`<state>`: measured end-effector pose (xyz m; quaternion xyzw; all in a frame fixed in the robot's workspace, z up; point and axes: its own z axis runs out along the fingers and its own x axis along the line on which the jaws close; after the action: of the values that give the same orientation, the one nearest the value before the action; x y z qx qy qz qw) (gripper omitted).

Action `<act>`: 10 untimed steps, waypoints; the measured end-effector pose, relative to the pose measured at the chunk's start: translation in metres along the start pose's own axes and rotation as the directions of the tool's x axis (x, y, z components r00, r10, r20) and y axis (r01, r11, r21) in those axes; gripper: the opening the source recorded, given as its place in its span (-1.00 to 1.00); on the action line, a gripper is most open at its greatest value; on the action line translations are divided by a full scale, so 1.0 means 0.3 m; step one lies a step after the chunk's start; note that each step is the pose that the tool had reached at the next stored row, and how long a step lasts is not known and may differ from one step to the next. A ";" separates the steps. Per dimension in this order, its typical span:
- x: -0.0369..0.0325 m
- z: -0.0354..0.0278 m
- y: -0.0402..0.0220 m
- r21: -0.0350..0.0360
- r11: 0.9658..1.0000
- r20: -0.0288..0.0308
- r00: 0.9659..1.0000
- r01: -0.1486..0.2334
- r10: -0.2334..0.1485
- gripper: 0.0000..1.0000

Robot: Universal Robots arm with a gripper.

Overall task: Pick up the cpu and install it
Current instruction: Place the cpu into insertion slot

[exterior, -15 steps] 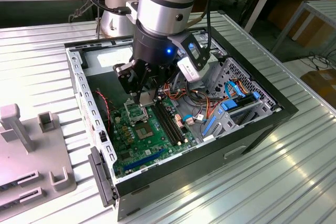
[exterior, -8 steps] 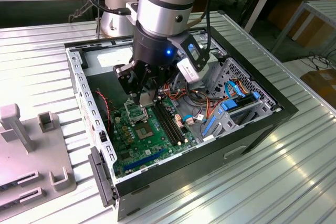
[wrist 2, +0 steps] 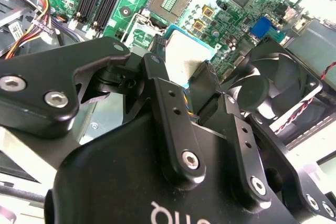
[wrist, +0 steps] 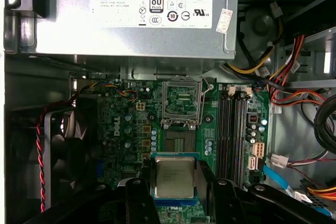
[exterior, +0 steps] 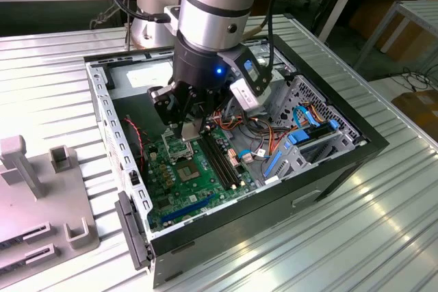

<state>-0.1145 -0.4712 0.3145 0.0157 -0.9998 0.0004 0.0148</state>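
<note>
I am down inside the open computer case, over the green motherboard on its floor. The board runs from the fan at one edge to the long black memory slots near the other. The socket sits mid-board beside those slots. Its metal load frame is tipped up toward the power supply, leaving the dark centre bare.

My gripper is clenched on the cpu, with a finger on each of two opposite edges and the silver top facing me. The chip hangs clear of the board, just short of the socket on the side away from the power supply.

As I judge it, this step is all squareness: chip level, its edges parallel with the socket's, centred over the dark middle. There should be no sideways drag across the contacts, and my squeeze must be firm enough that it cannot tilt.
</note>
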 end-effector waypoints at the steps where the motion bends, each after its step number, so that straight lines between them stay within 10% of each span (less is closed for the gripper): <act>1: 0.000 0.001 0.000 0.000 1.000 0.000 1.000 0.000 0.000 -0.12; 10: 0.000 0.013 0.000 0.000 1.000 0.000 1.000 0.000 0.000 -0.12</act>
<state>-0.1145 -0.4712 0.3104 0.0157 -0.9998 0.0005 0.0148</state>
